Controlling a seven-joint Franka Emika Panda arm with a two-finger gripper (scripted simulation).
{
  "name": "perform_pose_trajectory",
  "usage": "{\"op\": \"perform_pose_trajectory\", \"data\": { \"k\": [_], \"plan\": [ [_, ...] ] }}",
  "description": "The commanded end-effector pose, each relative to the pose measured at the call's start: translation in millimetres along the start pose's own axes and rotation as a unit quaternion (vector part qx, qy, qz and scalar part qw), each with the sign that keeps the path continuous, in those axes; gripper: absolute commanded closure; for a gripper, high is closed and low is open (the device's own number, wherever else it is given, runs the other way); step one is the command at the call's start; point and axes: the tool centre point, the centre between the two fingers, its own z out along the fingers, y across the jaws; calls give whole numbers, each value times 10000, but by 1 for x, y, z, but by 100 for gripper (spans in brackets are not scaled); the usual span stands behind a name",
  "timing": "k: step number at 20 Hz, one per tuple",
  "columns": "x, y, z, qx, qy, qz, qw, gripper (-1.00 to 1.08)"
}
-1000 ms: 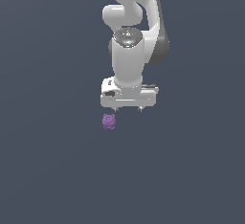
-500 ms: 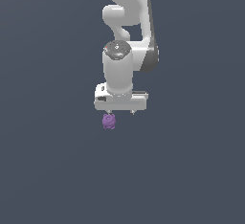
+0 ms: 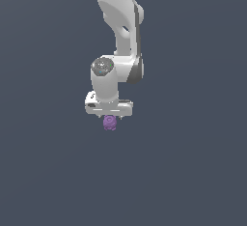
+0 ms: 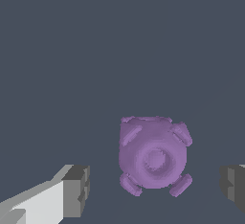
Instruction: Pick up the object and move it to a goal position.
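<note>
1. Exterior view: white arm [image 3: 119,36] reaches down from above, its wrist pointing straight at a plain dark grey surface [image 3: 193,172].
2. Gripper [image 3: 110,119] sits directly over the purple ball [image 3: 110,122]; the ball shows just below the white hand body, partly tucked under it.
3. Wrist view: the ball [image 4: 153,157] is roundish and knobbly, with small bumps at its corners and a ring-shaped dimple on its face.
4. Jaws stand apart. One grey pad [image 4: 76,190] lies to one side of the ball and the other at the frame edge, with clear gaps on both sides; neither touches the ball.
5. Ball lies between the fingers, about midway.
</note>
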Motion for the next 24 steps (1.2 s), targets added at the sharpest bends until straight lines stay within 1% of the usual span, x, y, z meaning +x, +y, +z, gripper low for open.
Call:
{"op": "perform_pose_trajectory", "data": {
  "k": [1,8,17,22,23,24],
  "plan": [
    [-2,6,6,-14,-3,21,10000,-92],
    [-3,6,12,-13,-9,25,10000,-92],
    [-4,7,51,-16,-6,27,10000,-92],
    [-3,7,58,-16,-6,27,10000,-92],
    [-3,7,58,-16,-6,27,10000,108],
    [-3,7,58,-16,-6,27,10000,108]
  ]
}}
